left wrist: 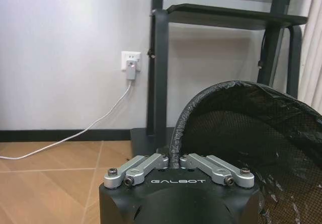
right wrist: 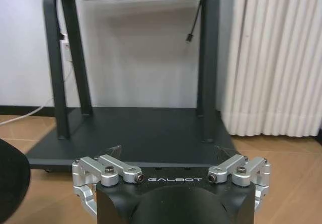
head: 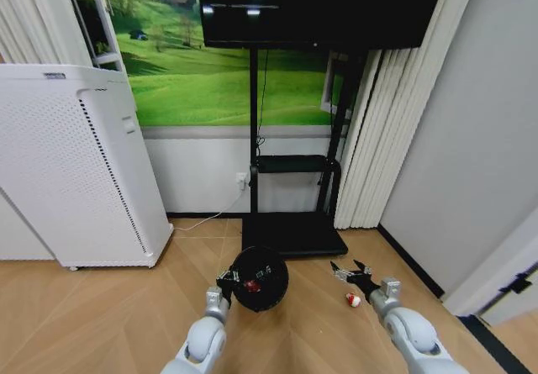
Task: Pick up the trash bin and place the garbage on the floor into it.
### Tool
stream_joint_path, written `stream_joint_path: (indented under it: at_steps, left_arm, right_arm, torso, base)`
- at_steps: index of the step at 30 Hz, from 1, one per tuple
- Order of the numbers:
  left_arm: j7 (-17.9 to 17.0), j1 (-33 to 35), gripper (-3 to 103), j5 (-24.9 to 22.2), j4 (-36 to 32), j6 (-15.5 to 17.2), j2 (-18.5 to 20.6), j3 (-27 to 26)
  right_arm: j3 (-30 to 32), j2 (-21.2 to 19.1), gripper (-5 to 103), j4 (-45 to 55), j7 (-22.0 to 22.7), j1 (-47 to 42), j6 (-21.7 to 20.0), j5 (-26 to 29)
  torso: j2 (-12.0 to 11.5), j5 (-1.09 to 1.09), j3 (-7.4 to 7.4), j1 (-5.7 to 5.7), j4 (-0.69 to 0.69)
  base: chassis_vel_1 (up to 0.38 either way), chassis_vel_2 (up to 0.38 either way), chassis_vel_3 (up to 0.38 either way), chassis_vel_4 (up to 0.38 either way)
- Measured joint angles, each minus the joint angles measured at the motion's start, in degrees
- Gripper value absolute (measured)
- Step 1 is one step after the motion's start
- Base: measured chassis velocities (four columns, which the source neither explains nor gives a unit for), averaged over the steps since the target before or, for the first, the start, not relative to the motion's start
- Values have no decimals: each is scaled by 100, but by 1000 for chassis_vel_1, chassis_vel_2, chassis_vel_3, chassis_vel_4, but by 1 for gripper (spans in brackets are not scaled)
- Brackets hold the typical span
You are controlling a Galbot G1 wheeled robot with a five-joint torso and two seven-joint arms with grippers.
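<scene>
L gripper [left wrist: 175,159] clamps the black mesh trash bin [head: 260,278] by its rim, bin lifted off the floor; looks light, thin, stiff enough for a rim hold. R gripper [head: 350,271] spread wide, empty, just above small red-white piece [head: 353,300] on floor

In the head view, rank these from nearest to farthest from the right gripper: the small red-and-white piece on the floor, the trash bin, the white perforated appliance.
From the right gripper:
1. Small red-and-white piece, on the floor just beside it.
2. Trash bin, toward the robot's left, held at its rim by the left gripper.
3. White perforated appliance, far left against the wall.
</scene>
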Motion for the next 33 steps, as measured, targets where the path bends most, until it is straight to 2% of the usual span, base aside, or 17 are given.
stream_joint_path:
  at_steps: [8, 12, 14, 15, 18, 22, 24, 26, 30, 33]
  left_arm:
    - [-1, -13, 4, -5, -8, 2, -59, 22]
    - [-73, -60, 4, -25, -80, 42, -67, 67]
    - [-64, -126, 4, -5, -170, 62, -29, 50]
    - [-64, -126, 4, -5, -170, 62, -29, 50]
    - [238, -384, 4, 143, -220, -155, 160, 23]
    - [261, -579, 4, -19, -343, -169, 327, 99]
    - [246, -690, 4, -123, -433, -88, 448, 145]
    - [181, -783, 4, -292, -522, 36, 601, 168]
    - [175, -860, 4, -439, -535, 89, 727, 169]
    - [219, -884, 4, -512, -546, 101, 801, 134]
  right_arm:
    - [-62, -49, 100, -77, -8, 24, 205, -86]
    - [-144, -23, 100, -207, -149, 18, 285, -436]
    - [-228, -21, 100, -649, -420, 170, 333, -894]
    - [-228, -21, 100, -649, -420, 170, 333, -894]
    - [-381, -22, 100, -1496, -598, 642, 473, -1365]
    - [-423, -44, 100, -1911, -697, 885, 475, -1510]
    - [-435, -82, 100, -2135, -788, 988, 455, -1551]
    - [-454, -159, 100, -2532, -1063, 1140, 380, -1669]
    - [-529, -191, 100, -3000, -1235, 1294, 421, -1826]
    - [-637, -140, 100, -3339, -1308, 1481, 228, -1777]
  torso:
    - [0, -2, 1, 0, -2]
    - [0, -1, 1, 0, 0]
    - [0, -1, 0, 0, 0]
    - [0, -1, 0, 0, 0]
    - [0, 0, 1, 0, 3]
    - [0, -1, 1, 1, 4]
    - [0, 0, 1, 0, 1]
    - [0, -1, 1, 0, -1]
    - [-1, -1, 1, 0, -2]
    - [0, -2, 1, 1, -2]
  base:
    - [-181, -174, 169, 173]
    - [-57, -51, 50, 84]
    - [51, 8, -20, 11]
    - [51, 8, -32, -9]
    - [0, 0, 0, 0]
    - [0, 0, 0, 0]
    - [0, 0, 0, 0]
    - [0, 0, 0, 0]
    - [0, 0, 0, 0]
    - [0, 0, 0, 0]
